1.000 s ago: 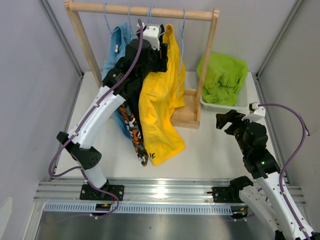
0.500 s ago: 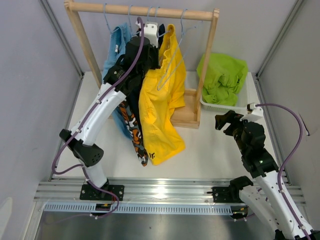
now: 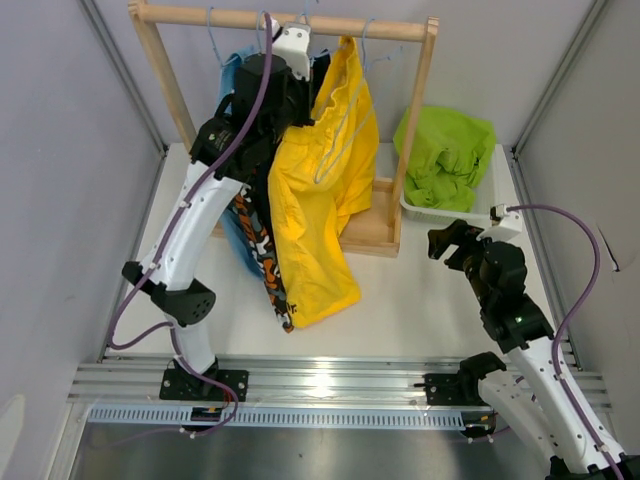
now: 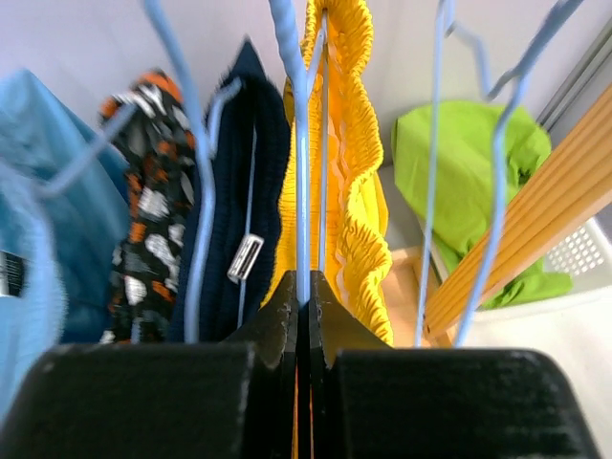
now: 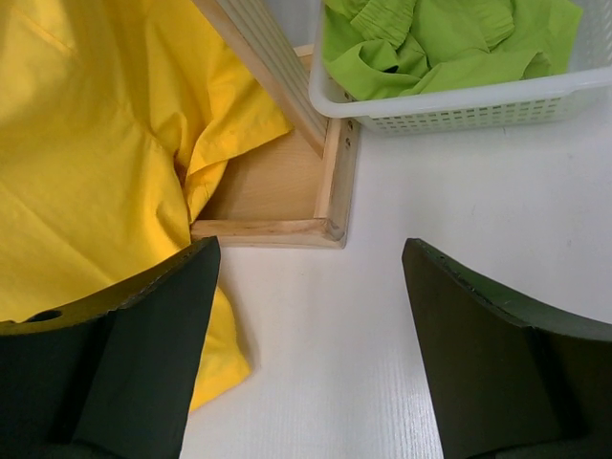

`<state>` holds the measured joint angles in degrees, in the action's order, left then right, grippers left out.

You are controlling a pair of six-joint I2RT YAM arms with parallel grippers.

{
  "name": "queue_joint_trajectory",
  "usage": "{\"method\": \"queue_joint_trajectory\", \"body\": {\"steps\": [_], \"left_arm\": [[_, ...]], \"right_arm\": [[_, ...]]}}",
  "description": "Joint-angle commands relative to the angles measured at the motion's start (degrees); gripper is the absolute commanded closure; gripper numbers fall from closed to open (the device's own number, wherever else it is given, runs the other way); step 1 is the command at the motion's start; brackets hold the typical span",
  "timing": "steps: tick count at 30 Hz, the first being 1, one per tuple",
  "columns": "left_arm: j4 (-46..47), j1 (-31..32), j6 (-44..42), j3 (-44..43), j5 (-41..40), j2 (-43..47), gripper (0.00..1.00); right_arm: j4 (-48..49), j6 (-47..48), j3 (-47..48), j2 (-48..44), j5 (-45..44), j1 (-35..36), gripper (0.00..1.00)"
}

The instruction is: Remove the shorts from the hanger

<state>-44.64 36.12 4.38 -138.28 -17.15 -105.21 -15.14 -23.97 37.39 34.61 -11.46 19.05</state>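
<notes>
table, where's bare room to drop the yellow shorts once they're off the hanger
Bare table between the yellow shorts, the rack base and the right end effector. Crowded under the rail; the basket holds lime green shorts.

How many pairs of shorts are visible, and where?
5. On the rack: light blue pair, camouflage pair, navy pair, yellow pair. The lime green pair lies in the white basket. Others may be hidden.

My left claw (image 4: 304, 301) has snapped shut on the blue hanger (image 4: 300, 191) w/ the yellow shorts (image 3: 318, 190). Arm's gone up twd the rail (image 3: 200, 15), shorts hitched up a bit.
</notes>
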Motion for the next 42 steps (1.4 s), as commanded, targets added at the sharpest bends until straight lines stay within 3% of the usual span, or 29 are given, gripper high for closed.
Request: {"method": "queue_joint_trajectory", "body": {"steps": [1,7,12,13,15,19,23,28,33,42], "left_arm": [[3.0,-0.6,-2.5,-6.8,0.0,5.3,1.00],[1.6,-0.6,-1.6,-0.9,0.8,12.5,1.00],[1.3,-0.3,0.9,15.8,3.3,22.1,1.00],[1.7,-0.3,1.3,21.6,4.5,24.2,1.00],[1.8,0.1,1.9,30.3,5.3,30.7,1.00],[-2.5,0.9,3.6,37.6,8.7,39.7,1.00],[-9.1,4.5,3.5,38.9,13.4,44.6,1.00],[-14.2,10.6,3.7,36.8,21.4,48.1,1.00],[-18.9,11.4,6.3,28.2,27.4,48.3,1.00],[-17.6,11.8,7.8,28.2,32.4,52.7,1.00]], "right_arm": [[2.7,-0.8,0.5,0.0,0.6,0.3,0.17],[1.7,-0.5,1.6,-0.4,0.0,0.4,0.17],[1.2,0.3,3.4,-0.9,0.6,0.4,0.15],[1.3,0.7,4.0,-1.4,2.5,0.4,0.14],[2.8,2.3,4.5,-1.9,6.3,0.5,0.00],[5.2,4.4,6.7,-2.7,17.0,0.6,0.01],[8.4,4.4,9.5,-0.7,30.8,0.8,0.00],[10.4,2.8,13.1,5.3,36.6,4.0,0.01],[8.4,7.0,17.4,9.9,27.8,14.3,0.01],[7.4,10.6,21.0,12.2,17.7,22.4,0.00]]}}
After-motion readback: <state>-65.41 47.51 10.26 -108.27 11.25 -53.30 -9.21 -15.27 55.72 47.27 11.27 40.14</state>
